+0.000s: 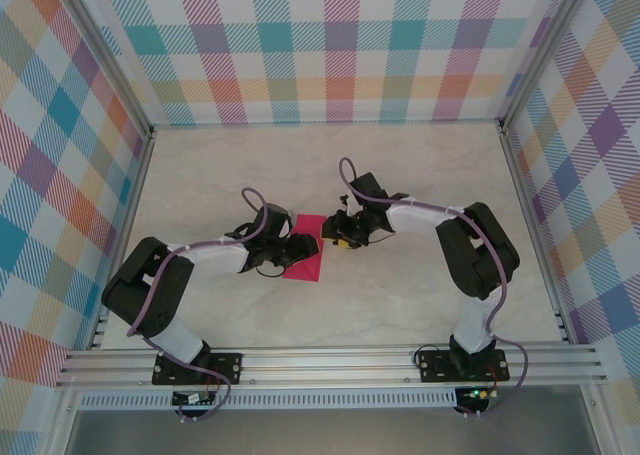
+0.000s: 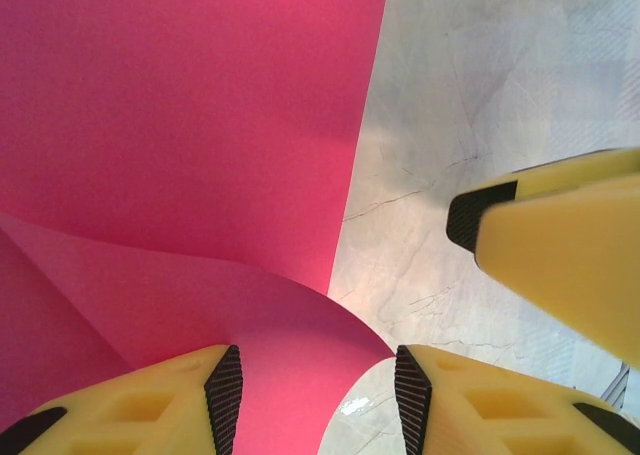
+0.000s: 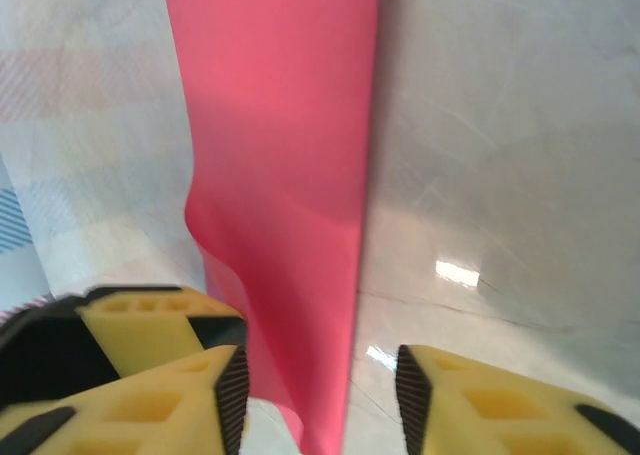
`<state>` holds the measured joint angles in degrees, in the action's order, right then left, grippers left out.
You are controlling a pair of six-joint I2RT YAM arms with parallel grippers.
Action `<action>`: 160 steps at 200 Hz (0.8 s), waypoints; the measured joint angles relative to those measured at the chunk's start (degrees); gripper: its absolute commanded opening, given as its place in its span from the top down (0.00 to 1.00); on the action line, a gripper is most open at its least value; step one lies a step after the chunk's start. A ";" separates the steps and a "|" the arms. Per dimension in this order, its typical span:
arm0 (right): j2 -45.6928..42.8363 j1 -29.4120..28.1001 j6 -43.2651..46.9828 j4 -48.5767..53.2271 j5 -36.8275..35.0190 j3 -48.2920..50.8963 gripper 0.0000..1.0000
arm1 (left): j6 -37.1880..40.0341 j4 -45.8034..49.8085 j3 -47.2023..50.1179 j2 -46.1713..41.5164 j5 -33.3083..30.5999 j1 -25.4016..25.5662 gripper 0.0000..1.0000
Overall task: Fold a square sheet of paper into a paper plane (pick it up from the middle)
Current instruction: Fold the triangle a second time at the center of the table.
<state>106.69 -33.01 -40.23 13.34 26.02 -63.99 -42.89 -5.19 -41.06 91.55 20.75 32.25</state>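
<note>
The left gripper [image 2: 318, 395] held its jaws partly apart around a curled-up flap of the square sheet of paper [image 2: 190, 105], not pinching it. The right gripper [image 3: 322, 395] jaws also stood apart, straddling the sheet's edge. The sheet lay mid-surface [image 1: 400, 305], between both grippers.

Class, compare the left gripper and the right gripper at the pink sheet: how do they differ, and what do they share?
The left gripper reaches over the square sheet of paper from its left, the right gripper from its right edge. A rounded curl of paper bulges between the left gripper's jaws; a narrower band runs between the right gripper's. Shared: both are yellow and black, with jaws open and nothing pinched.
</note>
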 measured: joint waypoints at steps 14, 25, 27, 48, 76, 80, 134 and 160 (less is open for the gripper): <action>-1.11 0.17 1.33 -0.48 0.11 1.57 0.46 | 0.00 -0.37 0.11 0.00 -0.02 -0.11 0.53; -1.77 0.20 2.16 -0.72 0.52 2.47 0.44 | 0.00 -0.90 0.28 0.00 -0.02 -0.15 0.52; -1.88 0.20 2.23 -0.76 0.57 2.62 0.44 | 0.00 -1.01 0.33 0.00 -0.02 -0.15 0.52; -2.40 0.20 3.72 -1.42 1.70 3.63 0.42 | 0.00 -1.20 0.52 0.00 -0.02 -0.15 0.50; -2.40 0.20 4.87 -2.05 2.60 4.00 0.41 | -0.20 -1.20 0.52 0.00 -0.02 -0.15 0.47; -2.40 0.20 4.94 -2.14 2.69 4.00 0.41 | -0.20 -1.20 0.52 0.00 -0.02 -0.15 0.47; -2.38 0.13 5.81 -2.86 4.13 3.98 0.57 | -0.98 -1.07 0.52 0.00 -0.70 -0.15 0.64; -2.25 -0.33 6.21 -2.71 4.74 3.58 0.57 | -1.03 -0.83 0.52 0.00 -0.94 -0.15 0.70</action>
<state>104.44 -33.34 -34.02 10.63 30.76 -60.40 -43.92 -6.02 -40.53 91.55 19.81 32.10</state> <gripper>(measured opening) 0.430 0.324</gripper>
